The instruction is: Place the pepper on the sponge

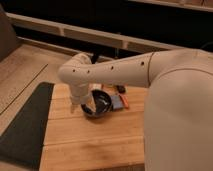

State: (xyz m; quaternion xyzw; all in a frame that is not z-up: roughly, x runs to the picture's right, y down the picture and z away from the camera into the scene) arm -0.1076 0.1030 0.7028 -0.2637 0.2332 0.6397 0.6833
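The pepper (125,104) is a slim orange-red sliver lying on the wooden table just right of a small blue-grey pad. The pad sits against the right side of a round black bowl (101,102), and the sponge is behind the bowl. My white arm reaches in from the right, bends at the wrist and points down. The gripper (84,108) hangs at the left rim of the bowl, well left of both the pepper and the pad. Nothing visible is held in it.
A wooden slatted table (90,135) carries everything. A small dark object (120,89) lies behind the blue-grey pad. A dark mat (27,125) lies beside the table's left edge. The arm's big white body (177,115) fills the right. A ledge runs along the back.
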